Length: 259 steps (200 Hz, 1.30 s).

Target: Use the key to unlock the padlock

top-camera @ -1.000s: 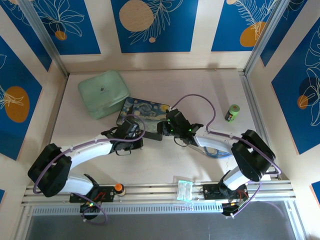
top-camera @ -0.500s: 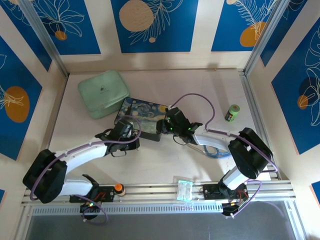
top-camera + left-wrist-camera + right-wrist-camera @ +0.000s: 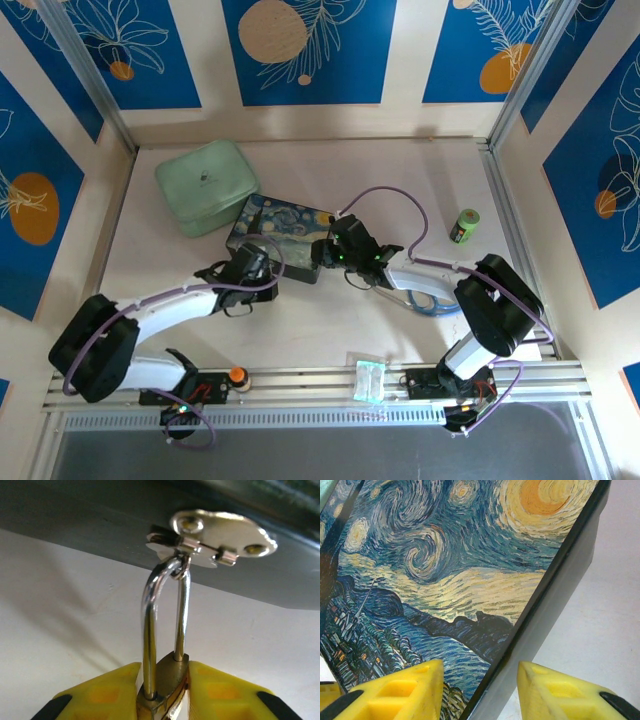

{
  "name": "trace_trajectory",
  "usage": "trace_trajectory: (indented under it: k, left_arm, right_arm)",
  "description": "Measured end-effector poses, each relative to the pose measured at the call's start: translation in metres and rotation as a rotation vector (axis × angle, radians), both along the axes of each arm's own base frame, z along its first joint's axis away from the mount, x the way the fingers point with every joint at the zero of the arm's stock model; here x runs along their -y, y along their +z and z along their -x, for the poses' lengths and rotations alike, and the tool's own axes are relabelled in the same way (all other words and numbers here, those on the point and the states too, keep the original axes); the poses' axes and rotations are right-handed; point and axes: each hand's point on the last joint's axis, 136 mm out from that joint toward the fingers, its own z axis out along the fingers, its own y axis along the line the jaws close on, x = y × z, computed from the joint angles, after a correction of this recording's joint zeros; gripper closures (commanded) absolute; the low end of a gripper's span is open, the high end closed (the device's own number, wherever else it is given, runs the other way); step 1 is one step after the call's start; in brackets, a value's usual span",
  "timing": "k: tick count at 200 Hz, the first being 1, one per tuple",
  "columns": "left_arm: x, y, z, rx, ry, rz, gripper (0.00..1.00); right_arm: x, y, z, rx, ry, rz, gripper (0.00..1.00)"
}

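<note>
The starry-night box (image 3: 283, 226) lies mid-table. From its metal clasp (image 3: 220, 536) hangs the brass padlock (image 3: 172, 677) by a thin silver shackle (image 3: 149, 630). My left gripper (image 3: 164, 666) is shut on the padlock's body, a yellow finger pressed against each side. It sits at the box's near edge (image 3: 268, 263). My right gripper (image 3: 479, 666) is open astride the box's dark side edge (image 3: 547, 600), one finger over the painted lid (image 3: 470, 570) and the other over the table. It rests at the box's right corner (image 3: 326, 254). The key is out of view.
A mint-green case (image 3: 207, 187) touches the box's far left corner. A small green can (image 3: 464, 225) stands at the right. A blue cable (image 3: 435, 303) lies under the right arm. A clear packet (image 3: 368, 378) and an orange knob (image 3: 237, 376) sit on the near rail.
The left arm has swung slightly and its gripper has edged left along the box's near edge. The box has shifted a little left. The right gripper has stayed at the corner.
</note>
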Motion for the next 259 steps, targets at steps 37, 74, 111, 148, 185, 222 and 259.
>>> trace_trajectory:
  k: [37,74,111,148,185,222,259]
  left_arm:
    - [0.002,-0.004,-0.003,0.072,0.031,-0.105,0.75]
    - [0.001,-0.005,-0.004,0.134,0.066,-0.179,0.73]
    - [0.000,-0.006,-0.005,0.142,0.087,-0.197,0.80]
    - [0.000,-0.002,-0.002,0.120,0.084,-0.170,0.85]
    - [-0.012,0.009,0.003,0.065,0.053,-0.115,0.87]
    - [-0.022,0.012,0.008,0.013,-0.003,-0.092,0.91]
    - [-0.015,0.011,0.009,-0.021,-0.034,-0.015,0.95]
  right_arm:
    - [0.000,0.000,0.000,-0.003,-0.004,-0.003,0.58]
    - [0.001,0.000,0.000,-0.010,-0.010,-0.010,0.58]
    - [0.000,0.000,0.000,-0.017,-0.014,-0.019,0.58]
    - [0.001,-0.001,0.000,-0.018,-0.015,-0.019,0.58]
    - [-0.001,-0.001,0.001,-0.022,-0.006,-0.026,0.58]
    - [-0.001,-0.001,0.001,-0.024,-0.005,-0.028,0.58]
    - [0.000,0.000,0.000,-0.017,-0.006,-0.035,0.58]
